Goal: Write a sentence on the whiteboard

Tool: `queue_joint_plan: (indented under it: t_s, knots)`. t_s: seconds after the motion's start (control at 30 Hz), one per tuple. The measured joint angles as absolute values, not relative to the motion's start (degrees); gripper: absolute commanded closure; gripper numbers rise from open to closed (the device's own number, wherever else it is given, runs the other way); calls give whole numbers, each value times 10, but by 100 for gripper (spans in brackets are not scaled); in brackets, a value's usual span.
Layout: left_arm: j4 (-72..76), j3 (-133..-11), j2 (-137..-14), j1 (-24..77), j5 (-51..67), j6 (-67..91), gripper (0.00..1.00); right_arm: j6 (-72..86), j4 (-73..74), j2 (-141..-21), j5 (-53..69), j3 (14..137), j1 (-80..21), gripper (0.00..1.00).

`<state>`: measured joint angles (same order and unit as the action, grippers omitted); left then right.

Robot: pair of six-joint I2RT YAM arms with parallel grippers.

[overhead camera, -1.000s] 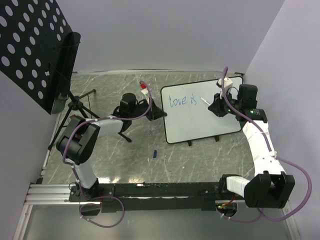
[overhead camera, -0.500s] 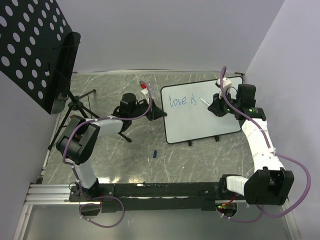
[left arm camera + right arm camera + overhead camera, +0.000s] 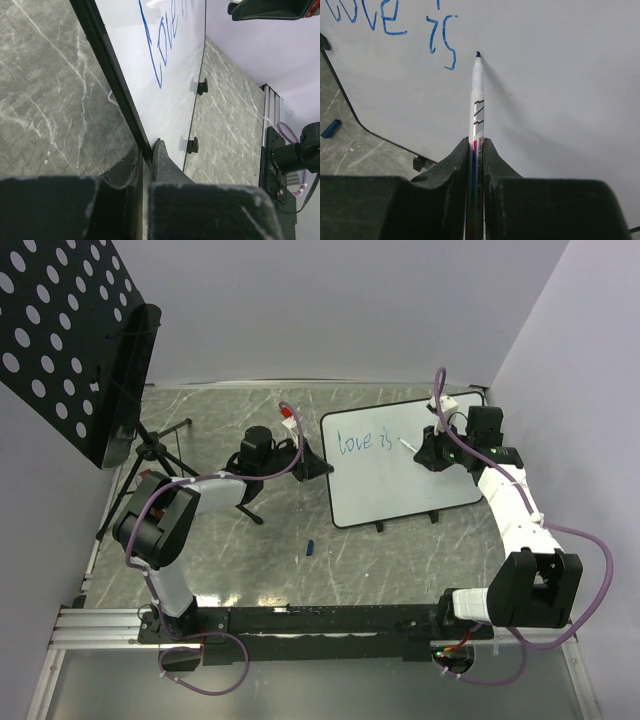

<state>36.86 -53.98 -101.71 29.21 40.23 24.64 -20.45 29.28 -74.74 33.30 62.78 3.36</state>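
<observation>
Grey marbled table point(image 3: 220, 560) surface spans a pale-walled enclosure, with a black perforated panel point(image 3: 55, 330) on a stand at the far left. The whiteboard point(image 3: 400, 485) sits on the right half of the table, its small black feet point(image 3: 201, 86) along the near edge. The sentence point(image 3: 365, 442) occupies the board's upper left area in thin blue strokes and reads "love is". The left hand point(image 3: 318, 468) is pressed together on the whiteboard's black rim at its left edge, one finger on each face. The right hand point(image 3: 428, 452) is over the board's upper right area, pinching a white marker point(image 3: 477, 100) between closed fingers. The marker points toward the writing, and its dark blue tip meets the board just to the right of the "s". A small blue cap point(image 3: 310, 547) lies on the table near the board's near left corner, apart from both hands.
</observation>
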Motion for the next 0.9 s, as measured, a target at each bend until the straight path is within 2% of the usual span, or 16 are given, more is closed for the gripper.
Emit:
queue_joint_plan:
  t_s: [0.9]
  knots:
    - [360, -540, -1017, 292, 397, 247, 99, -184, 279, -762, 294, 650, 32, 100]
